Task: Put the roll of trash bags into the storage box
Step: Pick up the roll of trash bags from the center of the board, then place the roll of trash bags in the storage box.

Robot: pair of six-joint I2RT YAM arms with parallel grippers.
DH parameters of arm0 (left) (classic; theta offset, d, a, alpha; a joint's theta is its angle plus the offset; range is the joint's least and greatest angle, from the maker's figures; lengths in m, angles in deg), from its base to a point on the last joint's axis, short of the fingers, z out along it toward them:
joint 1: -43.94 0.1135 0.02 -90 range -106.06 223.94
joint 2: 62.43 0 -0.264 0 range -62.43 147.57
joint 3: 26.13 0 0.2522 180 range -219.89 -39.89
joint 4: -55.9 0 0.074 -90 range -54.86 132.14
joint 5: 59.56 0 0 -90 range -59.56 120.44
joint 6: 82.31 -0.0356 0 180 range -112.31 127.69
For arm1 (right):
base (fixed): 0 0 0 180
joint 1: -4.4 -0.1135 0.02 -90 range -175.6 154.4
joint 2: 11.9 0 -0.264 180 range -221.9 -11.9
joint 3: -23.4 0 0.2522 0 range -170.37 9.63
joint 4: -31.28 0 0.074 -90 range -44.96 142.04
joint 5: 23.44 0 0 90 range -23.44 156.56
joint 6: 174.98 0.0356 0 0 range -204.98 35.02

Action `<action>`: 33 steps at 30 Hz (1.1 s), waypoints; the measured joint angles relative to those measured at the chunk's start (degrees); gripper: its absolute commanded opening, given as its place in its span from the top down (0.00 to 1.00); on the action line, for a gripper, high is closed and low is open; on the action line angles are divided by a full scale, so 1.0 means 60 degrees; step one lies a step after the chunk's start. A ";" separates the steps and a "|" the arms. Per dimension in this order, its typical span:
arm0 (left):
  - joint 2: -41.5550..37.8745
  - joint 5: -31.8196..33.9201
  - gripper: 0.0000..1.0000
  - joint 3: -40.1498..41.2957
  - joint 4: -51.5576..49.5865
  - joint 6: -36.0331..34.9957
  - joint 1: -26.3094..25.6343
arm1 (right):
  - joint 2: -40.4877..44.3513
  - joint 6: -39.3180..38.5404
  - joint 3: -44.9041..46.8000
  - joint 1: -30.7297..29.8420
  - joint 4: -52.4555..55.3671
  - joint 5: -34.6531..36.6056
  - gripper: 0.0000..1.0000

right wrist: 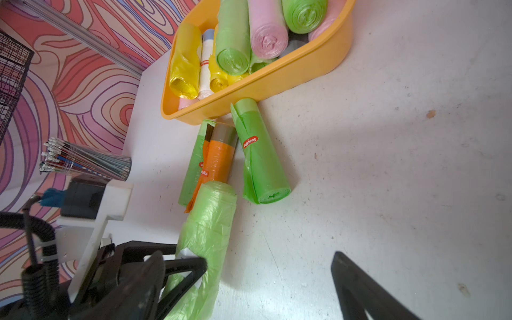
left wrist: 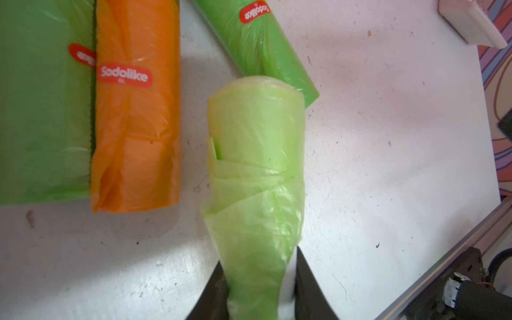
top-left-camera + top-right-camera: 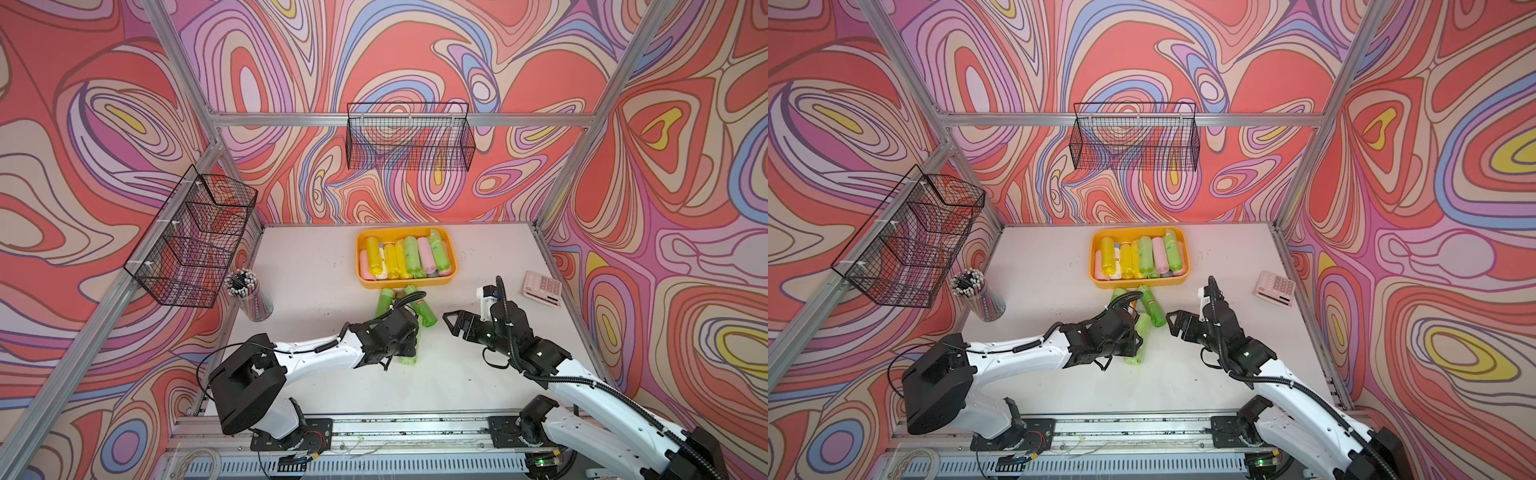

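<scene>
Pale green roll (image 2: 255,166) is lying abt the middle of the table (image 3: 316,266), btwn the near wall of the storage box (image 3: 405,283) and the table's front edge, long axis pointing roughly at the box. Its far end is sitting right by the end of an orange roll (image 2: 135,110); touching or not, can't tell.

It's showing as thin translucent film, loosely wound, no label in sight. The outer wrap is creased and slack, w/ a loose flap sticking out at one side. Judging by that: light, soft, squashy, a bit slippery. It's prob going to sag if carried by one end, and the outer layer could be unpeeling. The safer hold is across the firm body, not the slack tail.

L gripper (image 2: 263,299) is holding the roll around its body, near end sticking out past the fingers, jaws well apart w/ the roll btwn them. Whether the roll is clearing the table, can't tell.

R gripper (image 3: 451,324) is hovering just beside, jaws gaping wide, gripping nothing.

A darker green roll (image 2: 260,50) w/ a red sticker is lying angled just past the pale one. Another green roll (image 2: 44,110) is lying flush against the orange one. The box is standing mid-way along the table's back edge, already packed w/ yellow, pink, green and white rolls. Room is looking tight, so this one is prob going on top.
</scene>
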 measured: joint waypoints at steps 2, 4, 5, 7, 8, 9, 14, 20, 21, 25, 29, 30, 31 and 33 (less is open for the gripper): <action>-0.0160 0.0073 0.81 0.0000 -0.0124 -0.0018 0.0000 | -0.0080 0.0000 0.0000 0.0000 -0.0073 -0.0004 0.04; -0.0328 0.0142 0.84 0.0000 -0.0204 -0.0066 0.0000 | -0.0160 0.0004 0.0000 0.0000 -0.0164 -0.0029 0.04; -0.0426 0.0182 0.87 0.0000 -0.0222 -0.0102 0.0000 | -0.0200 0.0011 0.0000 0.0000 -0.0211 -0.0044 0.04; -0.0594 0.0266 0.90 -0.0004 -0.0266 -0.0175 0.0000 | -0.0280 0.0047 0.0000 0.0000 -0.0350 -0.0087 0.04; -0.0670 0.0299 0.90 -0.0004 -0.0313 -0.0219 0.0000 | -0.0324 0.0076 0.0000 0.0000 -0.0448 -0.0120 0.04; -0.0732 0.0328 0.91 -0.0007 -0.0372 -0.0259 0.0000 | -0.0386 0.0113 0.0000 0.0000 -0.0576 -0.0160 0.04; -0.0798 0.0521 0.93 -0.0273 -0.0849 -0.0393 0.0000 | -0.0648 0.0259 0.0004 0.0000 -0.1122 -0.0255 0.04; -0.0794 0.0732 0.93 -0.0634 -0.1224 -0.0459 0.0066 | -0.0889 0.0255 0.0004 0.0000 -0.1515 -0.0273 0.04; -0.0794 0.0743 0.93 -0.0732 -0.1322 -0.0495 0.0102 | -0.0940 0.0244 0.0004 0.0000 -0.1555 -0.0273 0.04; -0.0750 0.0783 0.93 -0.1300 -0.1679 -0.0648 0.0379 | -0.1151 0.0208 0.0004 0.0000 -0.1741 -0.0270 0.04; -0.0590 0.0780 0.93 -0.1985 -0.1912 -0.0860 0.0714 | -0.1370 0.0131 0.0004 -0.0004 -0.1912 -0.0262 0.04; -0.0535 0.0758 0.94 -0.2138 -0.1956 -0.0914 0.0812 | -0.1428 0.0095 0.0004 0.0000 -0.1971 -0.0255 0.04; -0.0474 0.0707 0.94 -0.2269 -0.1971 -0.0943 0.0922 | -0.1486 0.0062 0.0004 0.0000 -0.2029 -0.0248 0.04; -0.0291 0.0576 0.95 -0.2572 -0.2073 -0.1042 0.1188 | -0.1654 -0.0033 -0.0015 0.0000 -0.2138 -0.0233 0.04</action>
